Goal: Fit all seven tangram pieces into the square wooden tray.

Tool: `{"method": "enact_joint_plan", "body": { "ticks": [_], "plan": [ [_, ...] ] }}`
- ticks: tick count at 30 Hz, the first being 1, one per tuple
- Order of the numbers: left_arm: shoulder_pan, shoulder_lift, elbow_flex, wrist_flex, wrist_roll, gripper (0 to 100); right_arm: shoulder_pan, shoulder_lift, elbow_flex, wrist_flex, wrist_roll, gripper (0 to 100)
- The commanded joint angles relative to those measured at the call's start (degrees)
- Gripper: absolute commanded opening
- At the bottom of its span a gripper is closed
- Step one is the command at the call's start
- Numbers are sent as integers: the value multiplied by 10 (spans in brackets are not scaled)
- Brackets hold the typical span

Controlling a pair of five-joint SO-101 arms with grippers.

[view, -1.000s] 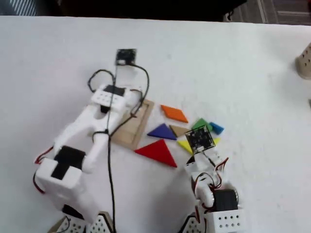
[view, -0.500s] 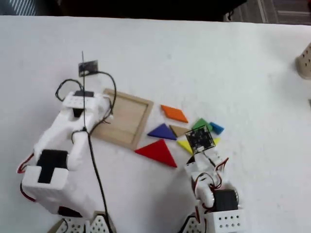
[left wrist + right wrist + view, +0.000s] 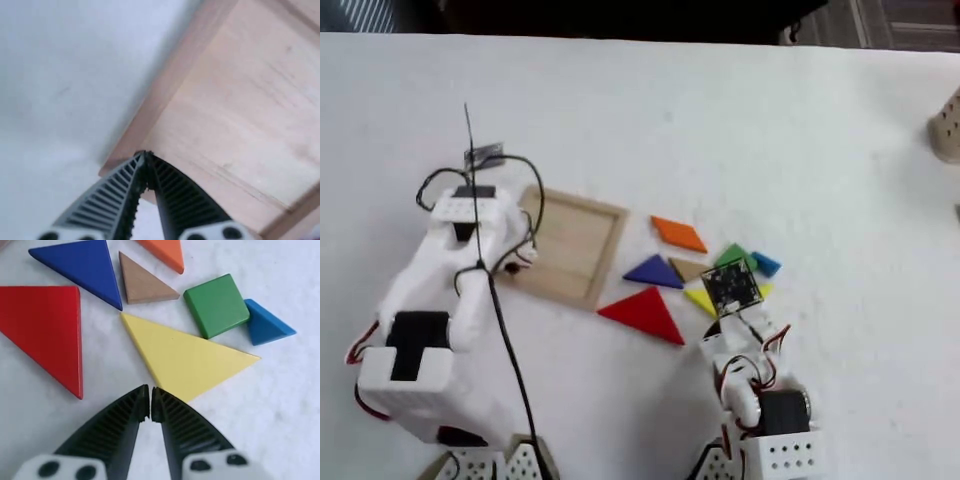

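Pointing at tray corner — left gripper

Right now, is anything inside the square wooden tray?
Bare wood is all that shows inside the square wooden tray. The shut left gripper is over one corner, and its white arm hides that edge in the high view.

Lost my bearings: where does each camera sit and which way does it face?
High view: fixed above the table, looking down on left arm, right arm, wooden tray and loose pieces.
Left wrist view: on the left arm, looking past the shut left gripper at the tray's corner.
Right wrist view: on the right arm, looking past the shut right gripper at the yellow triangle.
Shared: high and left wrist, the tray; high and right wrist, the pieces.
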Motion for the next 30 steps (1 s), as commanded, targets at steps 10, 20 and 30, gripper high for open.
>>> {"method": "enact_joint_plan", "body": {
  "ticks": [10, 20, 30],
  "plan": [
    [-15, -88, 33, 11, -76, 24, 1, -7, 5, -7, 6, 21],
    [-11, -327, 222, -147, -76, 27, 6, -7, 1, -7, 2, 22],
    [-58, -312, 223, -221, -76, 28, 29, -7, -49, -2, -59, 22]
  ]
}}
